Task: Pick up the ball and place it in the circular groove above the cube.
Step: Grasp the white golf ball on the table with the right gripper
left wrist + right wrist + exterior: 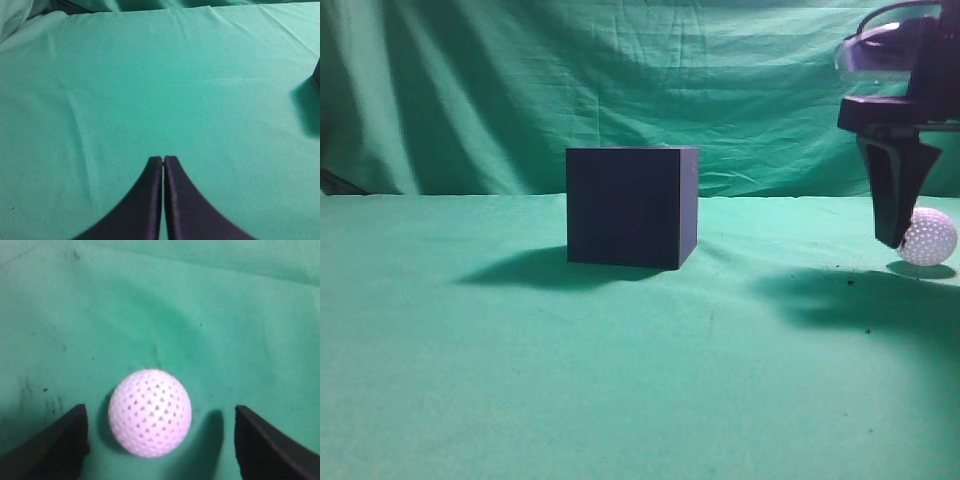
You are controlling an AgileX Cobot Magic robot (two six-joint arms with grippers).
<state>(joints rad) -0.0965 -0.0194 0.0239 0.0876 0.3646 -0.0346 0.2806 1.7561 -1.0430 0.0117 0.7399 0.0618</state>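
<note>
The right gripper [161, 440] is released around the ball [150, 412], low in frame; center it better, then clench gently.

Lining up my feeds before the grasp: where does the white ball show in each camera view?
Exterior view: the ball sits at far right on the cloth, beside the right gripper.
Left wrist view: not in it.
Right wrist view: low centre, between the open fingers.
Shared landmark: the green cloth.
</note>
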